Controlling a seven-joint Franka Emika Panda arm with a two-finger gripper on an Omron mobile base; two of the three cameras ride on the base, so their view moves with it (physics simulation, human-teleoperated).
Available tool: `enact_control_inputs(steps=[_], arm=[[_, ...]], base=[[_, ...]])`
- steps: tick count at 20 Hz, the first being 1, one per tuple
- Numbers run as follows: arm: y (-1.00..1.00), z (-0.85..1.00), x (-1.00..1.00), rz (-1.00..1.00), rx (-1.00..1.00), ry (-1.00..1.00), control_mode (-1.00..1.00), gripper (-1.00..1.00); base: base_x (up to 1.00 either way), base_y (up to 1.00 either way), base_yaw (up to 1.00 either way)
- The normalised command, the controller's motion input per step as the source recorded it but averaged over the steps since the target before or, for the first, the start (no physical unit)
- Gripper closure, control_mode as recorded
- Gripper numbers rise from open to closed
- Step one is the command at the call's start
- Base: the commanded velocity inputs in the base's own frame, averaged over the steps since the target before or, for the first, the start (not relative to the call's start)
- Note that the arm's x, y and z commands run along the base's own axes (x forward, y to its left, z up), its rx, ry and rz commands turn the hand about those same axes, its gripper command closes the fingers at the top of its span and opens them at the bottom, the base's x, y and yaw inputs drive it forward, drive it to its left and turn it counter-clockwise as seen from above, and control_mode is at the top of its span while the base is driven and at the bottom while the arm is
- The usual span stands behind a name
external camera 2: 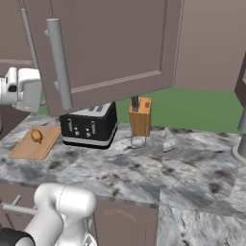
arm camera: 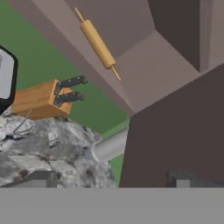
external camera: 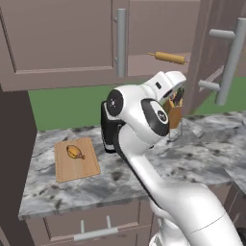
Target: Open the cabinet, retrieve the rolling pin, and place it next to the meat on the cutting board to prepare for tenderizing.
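Note:
The cabinet (external camera: 62, 38) has its right door (external camera: 211, 53) swung open. Its left door is shut. On the bare shelf inside lies the tan rolling pin (external camera: 169, 57) (arm camera: 98, 43). My gripper (arm camera: 111, 179) is open, with nothing held. It sits slightly above the shelf's level and looks across and down at the pin, close to the open door's grey bar handle (arm camera: 111, 145). The arm's white hand (external camera: 168, 82) hangs in front of the knife block. To the left, the light-wood cutting board (external camera: 76, 158) (external camera 2: 36, 141) lies on the counter. The small golden-brown meat (external camera: 74, 152) (external camera 2: 37, 136) rests on it.
A wooden knife block (external camera: 174, 115) (external camera 2: 140, 116) (arm camera: 39, 99) stands just under the hand. A black toaster (external camera 2: 90, 126) sits between the block and the board. The open door (external camera 2: 105, 48) juts out over the marble counter (external camera 2: 144, 163). Drawers run below the counter edge.

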Motion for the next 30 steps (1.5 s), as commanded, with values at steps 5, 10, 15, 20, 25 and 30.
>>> enact_control_inputs(steps=[5,10,15,20,25,30], arm=[[-0.84,0.00,-0.69,-0.07,0.07,0.00,-1.00,-1.00],[-1.00,0.00,-0.49,0.00,0.15,0.00,-1.00,-1.00],[-1.00,-0.01,-0.43,0.00,0.17,0.00,-1.00,-1.00],[-0.99,0.00,-0.32,0.00,0.16,0.00,-1.00,-1.00],[-0.47,-0.01,-0.31,0.00,0.07,0.00,-1.00,-1.00],[0.16,-0.01,-0.46,0.06,0.00,0.00,-1.00,-1.00]], base=[[0.00,0.00,0.00],[0.00,0.00,0.00],[0.00,0.00,0.00],[0.00,0.00,0.00],[0.00,0.00,0.00],[0.00,0.00,0.00]])
